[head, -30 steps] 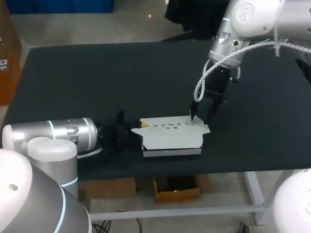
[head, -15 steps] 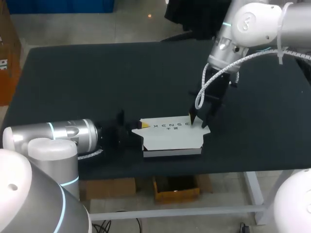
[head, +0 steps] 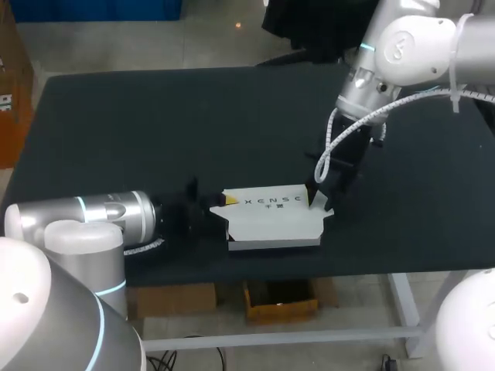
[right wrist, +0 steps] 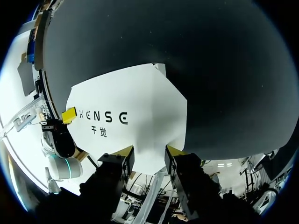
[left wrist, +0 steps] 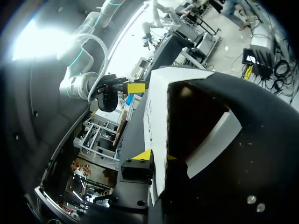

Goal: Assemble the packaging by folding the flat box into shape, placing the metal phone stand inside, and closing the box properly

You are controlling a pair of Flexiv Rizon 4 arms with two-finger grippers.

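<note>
The white cardboard box (head: 271, 220) lies near the table's front edge, with its printed top panel facing up. My left gripper (head: 224, 201) is at the box's left end. In the left wrist view my left gripper (left wrist: 156, 156) is shut on the edge of the box's top panel (left wrist: 156, 107), and the dark inside of the box shows beside it. My right gripper (head: 319, 197) is low over the box's right end. In its own view my right gripper (right wrist: 148, 151) stands open, its fingers astride the edge of the white panel (right wrist: 135, 107). No phone stand shows.
The black table (head: 155, 131) stretches bare behind and to both sides of the box. Its front edge runs just below the box. My left arm lies low along the table at the front left.
My right gripper has come down to the box's right end and its fingers have narrowed a little. The left gripper and the box have kept still.
</note>
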